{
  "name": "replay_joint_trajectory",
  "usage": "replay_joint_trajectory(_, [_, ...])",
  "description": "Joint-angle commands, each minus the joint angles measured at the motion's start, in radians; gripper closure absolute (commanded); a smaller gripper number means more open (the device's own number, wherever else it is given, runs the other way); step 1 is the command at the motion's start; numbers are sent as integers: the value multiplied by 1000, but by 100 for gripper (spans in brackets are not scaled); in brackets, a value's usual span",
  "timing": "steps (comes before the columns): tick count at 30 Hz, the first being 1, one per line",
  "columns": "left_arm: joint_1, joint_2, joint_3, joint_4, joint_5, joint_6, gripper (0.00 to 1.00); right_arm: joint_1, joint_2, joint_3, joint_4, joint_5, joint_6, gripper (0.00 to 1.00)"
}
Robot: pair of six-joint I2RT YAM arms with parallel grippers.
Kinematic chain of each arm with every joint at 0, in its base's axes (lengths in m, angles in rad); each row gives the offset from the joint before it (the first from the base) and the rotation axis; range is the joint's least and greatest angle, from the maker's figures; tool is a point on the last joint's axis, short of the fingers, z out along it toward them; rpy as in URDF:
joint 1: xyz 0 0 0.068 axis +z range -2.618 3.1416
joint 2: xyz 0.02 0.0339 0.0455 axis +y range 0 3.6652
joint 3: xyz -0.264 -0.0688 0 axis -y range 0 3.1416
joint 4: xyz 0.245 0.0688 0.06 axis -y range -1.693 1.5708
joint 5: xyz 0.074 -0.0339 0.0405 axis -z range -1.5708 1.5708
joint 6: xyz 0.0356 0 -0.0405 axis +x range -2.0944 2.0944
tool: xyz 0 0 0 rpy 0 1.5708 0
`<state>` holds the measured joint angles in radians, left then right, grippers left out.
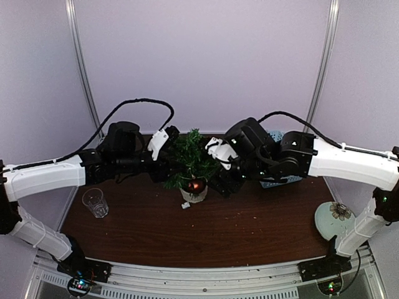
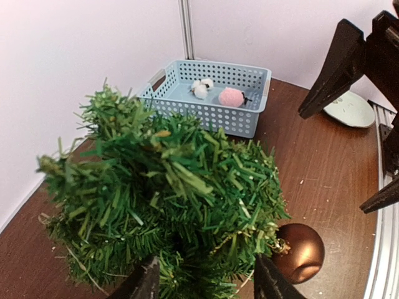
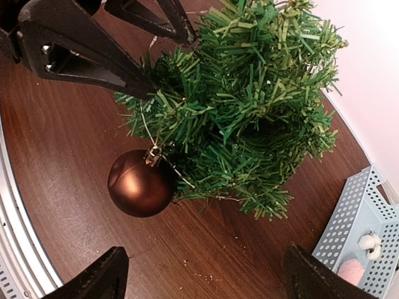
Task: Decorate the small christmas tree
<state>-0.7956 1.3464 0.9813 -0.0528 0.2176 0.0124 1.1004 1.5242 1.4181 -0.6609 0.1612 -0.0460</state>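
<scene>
Arguably, the brown bauble (image 3: 140, 184) could be dislodged were the small christmas tree (image 3: 249, 106) snagged by the empty half-open left hand (image 2: 206, 283) or wide-open right hand (image 3: 206, 274).

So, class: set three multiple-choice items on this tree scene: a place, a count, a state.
1. The brown bauble hangs on the small christmas tree: A at its tip; B low down; C nowhere.
2. Pink pompoms in the blue basket: A none; B three; C one.
3. The right claw is: A open, empty; B shut on the bauble; C shut on a sprig.
Answers: B, it dangles under the lowest sprigs; C, one beside white ones; A, fingers wide apart, nothing between.
</scene>
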Motion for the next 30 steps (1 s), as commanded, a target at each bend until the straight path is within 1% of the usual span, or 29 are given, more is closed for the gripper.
replay_joint_trajectory(1, [2,-67,-28,3,-22,-9,45,-51,-73,-35,54,-30,16,12])
replay_joint_trajectory(3, [2,-96,-38,0,-32,-9,41,-95,-104,-60,80,-75,25,13])
replay_joint_trajectory(6, [2,-133,-53,0,-58,-55,32,-192,-145,-94,108,-150,37,13])
replay_joint_trajectory(10, [11,-168,-68,6,-92,-82,24,-374,-167,-112,119,-235,82,17])
replay_joint_trajectory(14, [40,-173,-73,13,-111,-128,23,-544,-131,-97,102,-226,117,22])
replay_joint_trajectory(20, [56,-155,-71,22,-112,-139,23,-743,33,-49,49,-166,102,30])
replay_joint_trajectory(22, [58,-147,-69,21,-119,-136,23,-785,121,-17,28,-124,90,33])
replay_joint_trajectory(27, [68,-117,-60,-3,-145,-135,23,-869,290,48,-2,-126,68,39])
replay_joint_trajectory(30, [73,-101,-46,-26,-156,-132,24,-896,357,56,3,-139,60,39])
